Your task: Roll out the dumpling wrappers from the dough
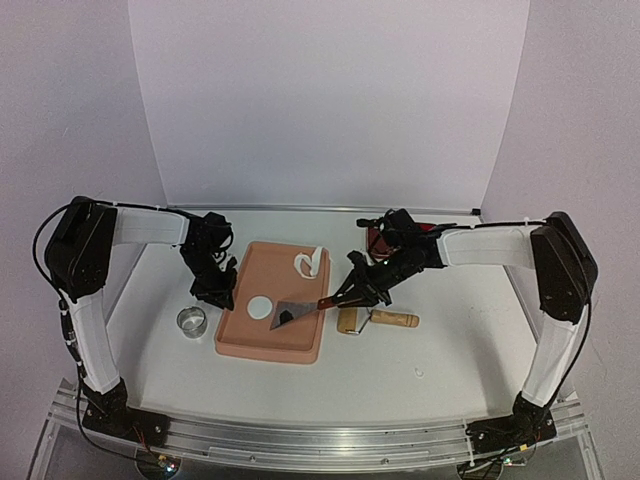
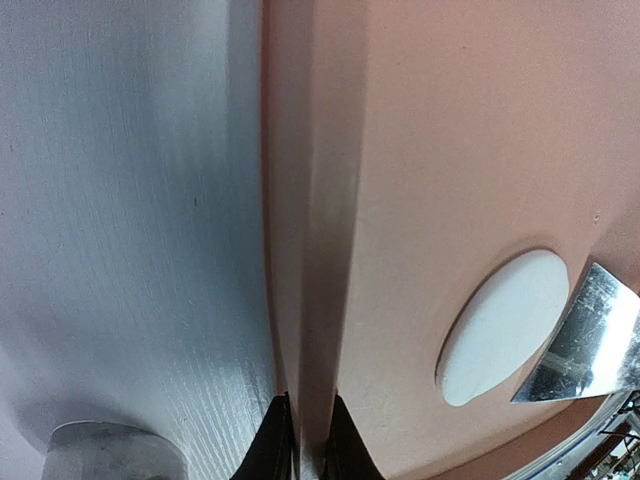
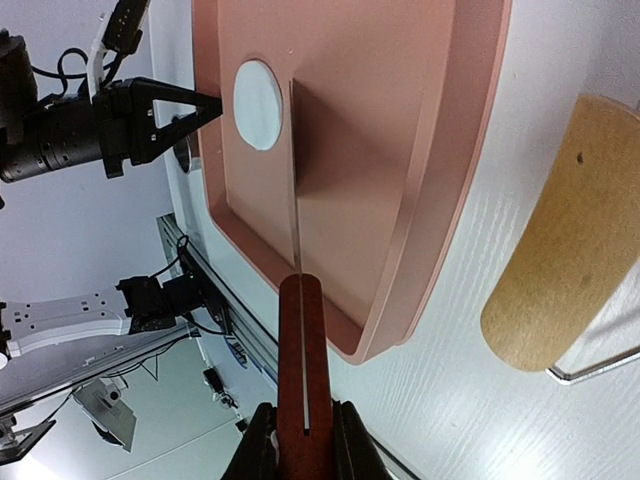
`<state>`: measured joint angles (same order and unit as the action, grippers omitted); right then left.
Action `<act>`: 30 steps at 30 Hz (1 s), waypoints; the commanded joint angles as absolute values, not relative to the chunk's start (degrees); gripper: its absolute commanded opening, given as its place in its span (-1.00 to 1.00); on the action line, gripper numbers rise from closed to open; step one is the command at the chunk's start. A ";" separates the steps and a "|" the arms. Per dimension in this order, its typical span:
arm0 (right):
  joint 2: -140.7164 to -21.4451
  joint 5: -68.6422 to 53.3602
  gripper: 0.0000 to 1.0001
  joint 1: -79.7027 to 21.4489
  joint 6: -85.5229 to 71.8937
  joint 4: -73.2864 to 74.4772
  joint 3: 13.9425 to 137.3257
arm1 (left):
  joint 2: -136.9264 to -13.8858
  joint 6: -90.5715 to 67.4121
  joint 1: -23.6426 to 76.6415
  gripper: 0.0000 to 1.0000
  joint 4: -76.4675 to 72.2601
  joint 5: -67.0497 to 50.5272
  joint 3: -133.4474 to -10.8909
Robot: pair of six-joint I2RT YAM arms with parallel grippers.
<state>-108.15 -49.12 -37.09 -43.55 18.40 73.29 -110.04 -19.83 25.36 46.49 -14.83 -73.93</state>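
Pinching the rim of the pink tray [image 1: 262,272] on its left-arm side, the left gripper [image 2: 308,430] has its fingers drawn narrow, one on each face of the rim. I judge this a brace, so the tray does not slide under the tool's push. Opposite, the right gripper [image 3: 303,420] has its fingers closed on the red handle of a scraper [image 1: 297,308], with the metal blade reaching in from the tray's right-arm side and angled low over the tray floor. The blade corner sits just beside the dumpling wrapper [image 2: 505,325]; touching or barely apart, cannot tell. The likely reason for the low angle is to slip under the disc and lift it free without tearing. The wrapper lies flat on the tray floor, in the tray's near part, closer to the braced rim than to the opposite one. It looks white, matte, thin and neatly round, with a clean edge and no visible folds or tears. The leftover dough [image 1: 307,263] is a ragged curled white strip at the tray's far edge, well apart from the disc. Off the tray, a metal ring [image 1: 191,321] stands on the surface just beside the braced rim. A rolling pin [image 1: 383,320] lies on the surface just off the opposite rim, not in hand.
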 commanded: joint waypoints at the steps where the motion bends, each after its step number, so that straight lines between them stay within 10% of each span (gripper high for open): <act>1: -107.62 -39.77 -1.00 -36.00 -41.63 31.75 72.41 | -110.06 -20.74 25.32 -0.95 46.68 -16.01 -78.08; 30: -129.44 -39.83 -1.00 -35.41 -35.99 35.33 86.43 | -106.94 -22.78 27.91 -1.00 50.91 -17.70 -82.68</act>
